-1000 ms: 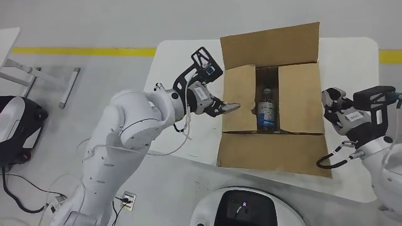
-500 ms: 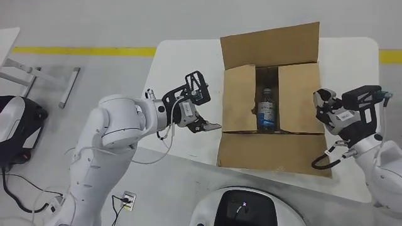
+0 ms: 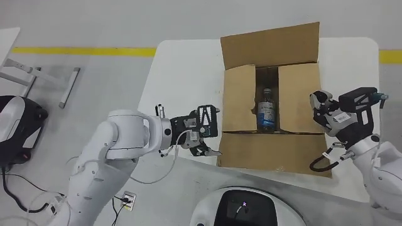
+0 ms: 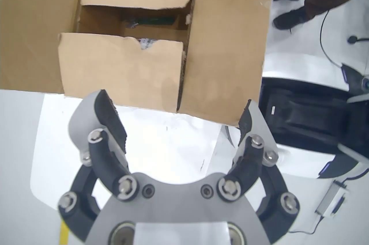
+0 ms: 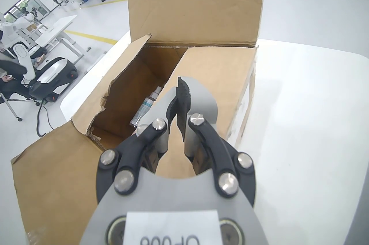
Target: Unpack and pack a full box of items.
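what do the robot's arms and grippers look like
The left arm and right arm have glossy white rounded shells. A black cable loops at the right wrist. The left gripper and right gripper have grey metal fingers with black ribbed pads, black links with silver bolts and a grey base. The right's base carries a white printed label.

**Narrow Slot Is the Only Way Into the Box**

The left inner flap (image 3: 240,97) and right inner flap (image 3: 300,97) lie across the mouth of the cardboard box (image 3: 270,44). Only a slim gap is left between them, above a bottle (image 3: 266,112). The far flap stands upright behind the opening. Bare table (image 3: 182,81) runs along both sides. There the left gripper (image 3: 212,132), fingers spread, and the right gripper (image 3: 316,97), fingers together, hover beside the box.
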